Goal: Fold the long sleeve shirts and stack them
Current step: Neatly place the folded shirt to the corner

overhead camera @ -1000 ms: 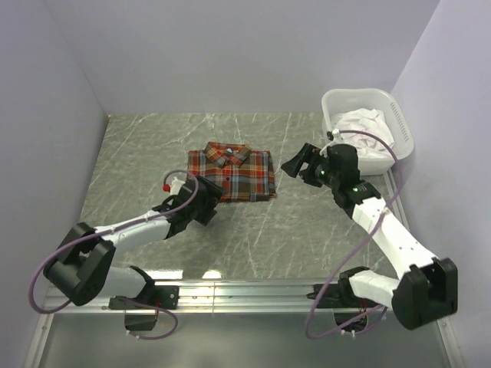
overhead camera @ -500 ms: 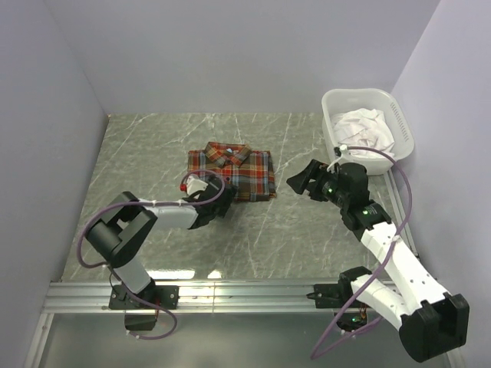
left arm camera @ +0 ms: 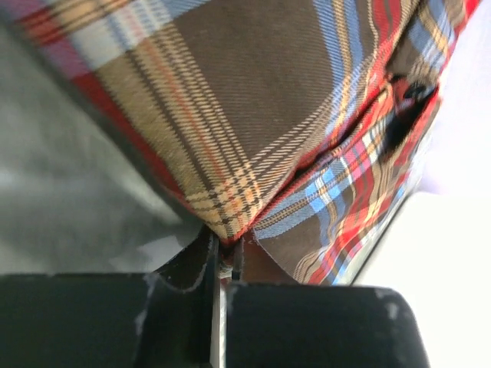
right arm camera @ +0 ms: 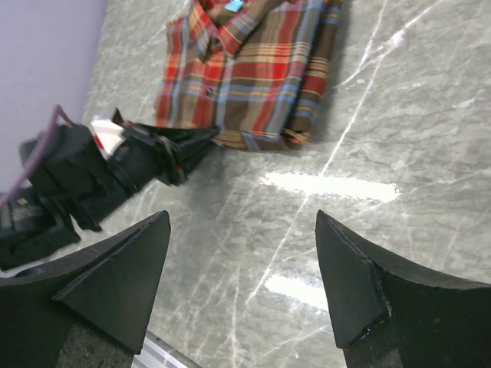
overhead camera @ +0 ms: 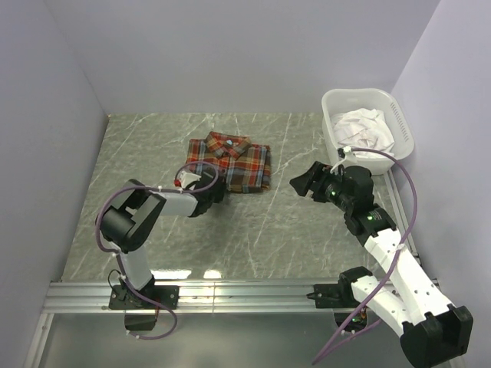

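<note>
The plaid shirt (overhead camera: 234,159) lies folded into a neat packet on the desk (overhead camera: 261,222), towards the far middle, collar on top at the end away from the arms. The left claw (left arm camera: 222,253) is closed tight on the middle of the shirt's near edge, pinching a thin edge of cloth between its jaws. The right claw (right arm camera: 242,222) hangs wide open above the bare desk to the right of the shirt, holding nothing. A basket (overhead camera: 399,115) at the far right holds white cloth (overhead camera: 364,126).

The shirt looks light, soft and limp, so the folded layers would likely slide or fall open if dragged by one corner. A pinch through all layers at the edge, with a second hold on the opposite side, seems safest.
</note>
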Robot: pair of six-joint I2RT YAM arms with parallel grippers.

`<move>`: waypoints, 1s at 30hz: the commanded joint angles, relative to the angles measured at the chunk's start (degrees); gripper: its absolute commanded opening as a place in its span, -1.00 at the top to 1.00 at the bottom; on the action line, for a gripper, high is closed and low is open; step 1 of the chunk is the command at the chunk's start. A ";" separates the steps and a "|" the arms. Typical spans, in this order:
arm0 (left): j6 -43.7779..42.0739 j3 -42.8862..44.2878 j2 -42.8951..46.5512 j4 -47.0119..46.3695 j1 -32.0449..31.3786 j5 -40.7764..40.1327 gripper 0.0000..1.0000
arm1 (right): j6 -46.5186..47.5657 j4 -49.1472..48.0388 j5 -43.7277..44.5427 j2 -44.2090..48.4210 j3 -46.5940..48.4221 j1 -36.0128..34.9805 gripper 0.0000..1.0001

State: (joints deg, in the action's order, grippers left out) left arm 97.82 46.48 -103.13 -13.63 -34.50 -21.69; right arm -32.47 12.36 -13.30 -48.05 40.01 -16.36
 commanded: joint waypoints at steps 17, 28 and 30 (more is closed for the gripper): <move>-15.36 10.99 -5.66 6.85 37.04 12.28 0.99 | 6.89 4.60 3.28 -2.22 6.22 -0.16 -0.64; -29.00 32.00 -20.61 12.66 48.56 22.21 0.89 | 7.07 5.65 4.68 -2.22 7.63 -0.08 -0.63; -28.65 31.75 -20.09 11.70 49.44 22.57 0.69 | 7.24 6.18 5.47 -1.87 7.89 -0.08 -0.63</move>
State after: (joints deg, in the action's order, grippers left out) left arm 73.19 77.10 -122.52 -5.67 14.04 -0.60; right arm -26.06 18.48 -9.65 -51.22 45.08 -16.36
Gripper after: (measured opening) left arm 0.147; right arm 0.816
